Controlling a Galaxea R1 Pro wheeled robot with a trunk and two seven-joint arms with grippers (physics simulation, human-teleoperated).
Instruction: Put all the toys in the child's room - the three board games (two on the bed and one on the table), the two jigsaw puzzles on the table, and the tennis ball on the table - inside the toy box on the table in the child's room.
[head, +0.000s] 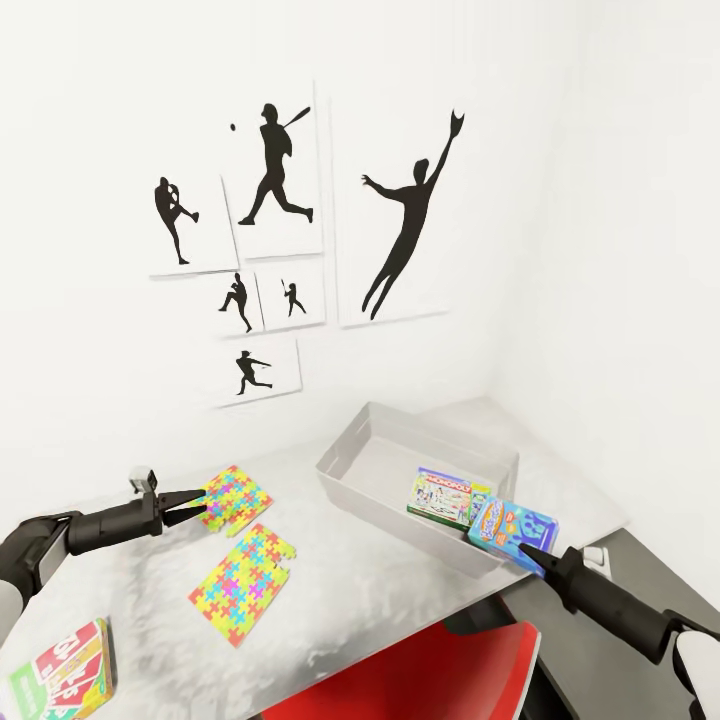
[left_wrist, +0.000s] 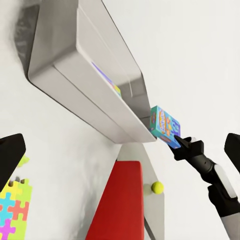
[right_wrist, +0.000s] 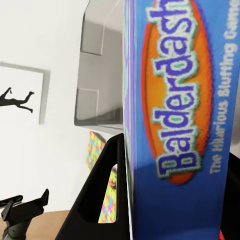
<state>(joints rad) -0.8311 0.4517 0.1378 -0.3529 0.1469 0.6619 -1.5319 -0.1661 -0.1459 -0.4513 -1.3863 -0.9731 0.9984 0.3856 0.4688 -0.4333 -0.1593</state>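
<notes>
A pale grey table (head: 400, 590) fills the lower half of the head view, below black sports-silhouette prints (head: 270, 170) on a white wall. At lower right, the right gripper (head: 528, 551) is clamped on a small blue board game (head: 510, 530), held at the near rim of the grey toy box (head: 350, 455). A green-and-white board game (head: 445, 495) lies inside the box. At left, the left gripper (head: 200, 505), fingers apart, hovers clear of one jigsaw puzzle (head: 235, 498); a second puzzle (head: 245, 583) lies nearer. The SKIP-BO box (head: 60, 675) sits in the bottom left corner. A tennis ball (left_wrist: 157, 187) shows in the left wrist view beside a red chair (head: 420, 675).
</notes>
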